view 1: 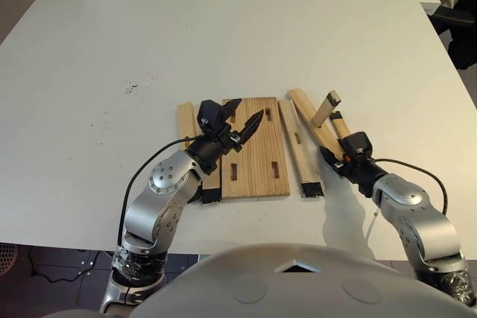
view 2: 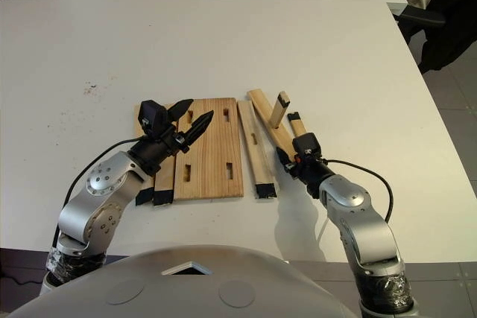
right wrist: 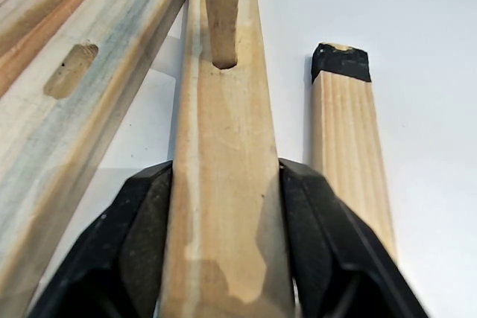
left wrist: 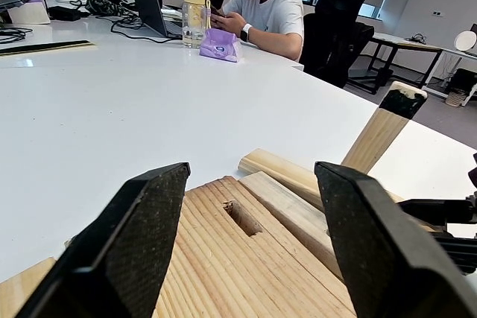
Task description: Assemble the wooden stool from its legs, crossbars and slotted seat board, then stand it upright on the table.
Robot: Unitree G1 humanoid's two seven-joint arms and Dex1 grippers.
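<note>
As right jaws pinch leg point(right wrist: 223, 184), left jaws gape.

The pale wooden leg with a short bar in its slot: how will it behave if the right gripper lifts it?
The pale wooden leg looks solid and stiff. Its flat faces make rolling unlikely. The right gripper clamps it near one end, so it may tilt; the short bar could wobble.
</note>
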